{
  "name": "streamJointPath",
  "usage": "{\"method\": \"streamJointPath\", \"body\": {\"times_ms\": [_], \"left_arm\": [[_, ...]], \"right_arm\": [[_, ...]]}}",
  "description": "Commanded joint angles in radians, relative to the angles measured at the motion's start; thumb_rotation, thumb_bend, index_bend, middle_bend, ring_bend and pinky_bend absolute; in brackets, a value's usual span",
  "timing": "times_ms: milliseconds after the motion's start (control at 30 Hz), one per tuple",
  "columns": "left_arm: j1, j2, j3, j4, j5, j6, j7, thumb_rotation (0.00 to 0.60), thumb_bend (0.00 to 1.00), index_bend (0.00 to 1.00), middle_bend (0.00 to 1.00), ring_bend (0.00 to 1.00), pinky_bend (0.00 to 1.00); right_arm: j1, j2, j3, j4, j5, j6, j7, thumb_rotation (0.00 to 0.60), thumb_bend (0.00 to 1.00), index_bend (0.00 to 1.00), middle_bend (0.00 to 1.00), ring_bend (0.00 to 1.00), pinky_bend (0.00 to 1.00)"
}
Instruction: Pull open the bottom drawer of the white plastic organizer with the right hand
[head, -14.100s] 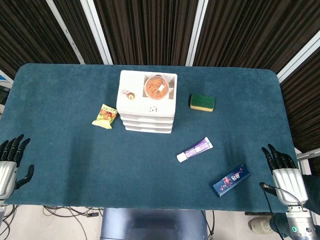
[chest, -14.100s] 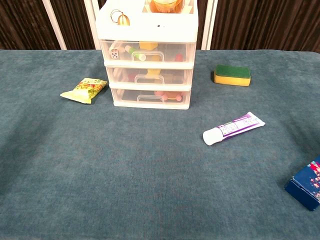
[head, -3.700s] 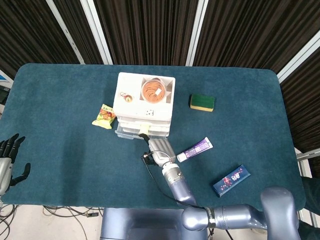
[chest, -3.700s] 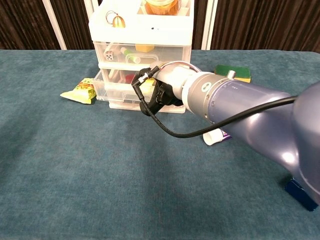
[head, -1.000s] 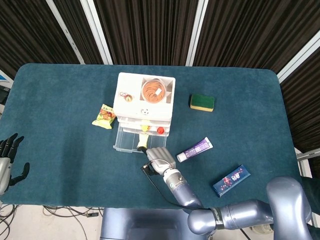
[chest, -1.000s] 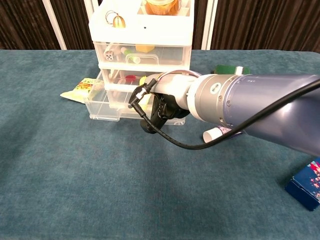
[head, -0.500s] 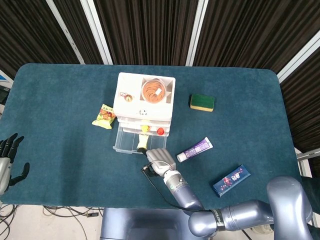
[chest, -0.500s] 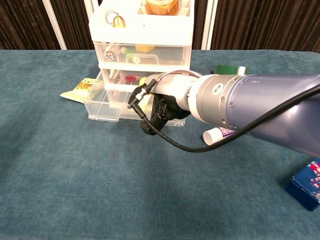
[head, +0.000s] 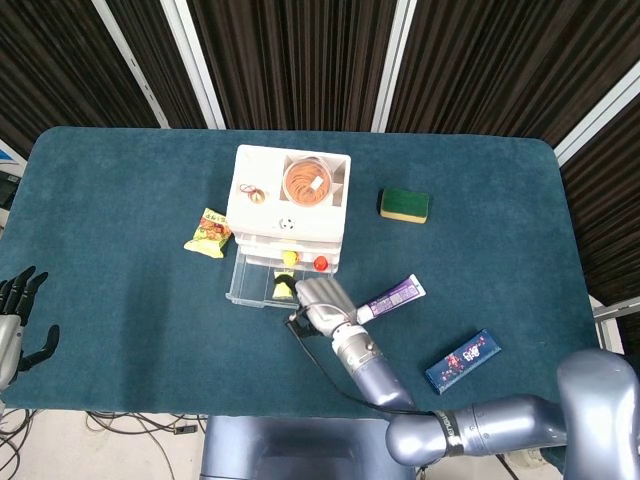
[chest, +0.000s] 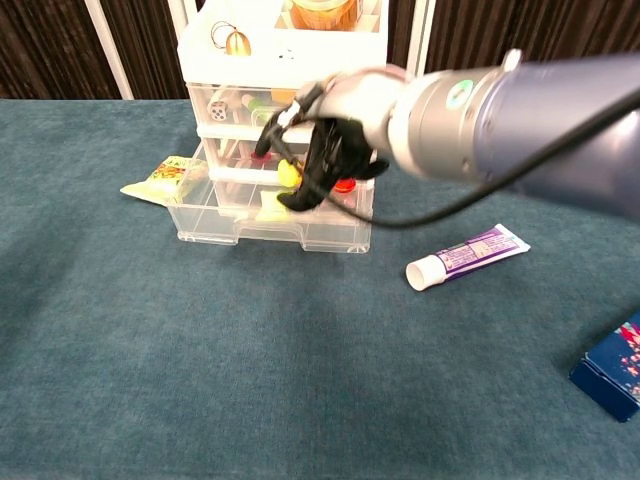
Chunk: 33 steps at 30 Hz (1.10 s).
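Middle drawer (chest: 270, 225) standing open in organizer (chest: 285, 45); right hand (chest: 325, 160) hovering above drawer, fingers loosely curled, holding nothing. Risk: fingers snagging drawer, dragging organizer.

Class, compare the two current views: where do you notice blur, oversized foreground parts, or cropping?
Chest view: the right hand looks slightly motion-blurred, its forearm looms oversized, and the white organizer is cropped at the top. Head view: evenly lit and sharp, the open middle drawer clear.

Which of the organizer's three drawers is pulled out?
The middle drawer: it juts forward from the white organizer over the table, while the drawers above and below it sit flush in the frame.
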Motion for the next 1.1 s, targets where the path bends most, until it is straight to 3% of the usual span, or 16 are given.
{"method": "streamJointPath", "body": {"times_ms": [33, 200, 300, 533, 933, 1100], "left_arm": [[-0.001, 0.0, 0.001, 0.0, 0.001, -0.001, 0.001, 0.6, 0.44, 0.05, 0.01, 0.0, 0.0], [0.0, 0.0, 0.001, -0.001, 0.0, -0.001, 0.001, 0.6, 0.44, 0.05, 0.01, 0.0, 0.0], [0.001, 0.001, 0.0, -0.001, -0.001, 0.001, -0.001, 0.6, 0.44, 0.05, 0.01, 0.0, 0.0], [0.0, 0.001, 0.0, -0.001, -0.004, -0.003, -0.001, 0.6, 0.44, 0.05, 0.01, 0.0, 0.0], [0.0, 0.001, -0.001, -0.002, -0.006, -0.004, 0.001, 0.6, 0.44, 0.05, 0.01, 0.0, 0.0], [0.0, 0.001, -0.001, -0.001, -0.008, -0.004, 0.001, 0.6, 0.44, 0.05, 0.01, 0.0, 0.0]], "right_arm": [[0.014, 0.036, -0.001, -0.009, 0.012, -0.012, -0.029, 0.6, 0.45, 0.23, 0.99, 1.0, 1.0], [0.036, 0.069, -0.001, 0.002, 0.002, -0.064, -0.033, 0.6, 0.39, 0.23, 1.0, 1.0, 1.0], [0.055, 0.064, -0.022, 0.055, -0.085, -0.069, -0.056, 0.6, 0.33, 0.23, 1.0, 1.0, 1.0], [0.105, 0.058, -0.126, 0.24, -0.376, -0.132, -0.132, 0.6, 0.24, 0.23, 1.0, 1.0, 1.0], [0.15, 0.047, -0.209, 0.429, -0.64, -0.235, -0.125, 0.6, 0.2, 0.23, 1.0, 1.0, 1.0], [0.16, 0.03, -0.225, 0.489, -0.731, -0.276, -0.057, 0.6, 0.19, 0.23, 1.0, 1.0, 1.0]]}}
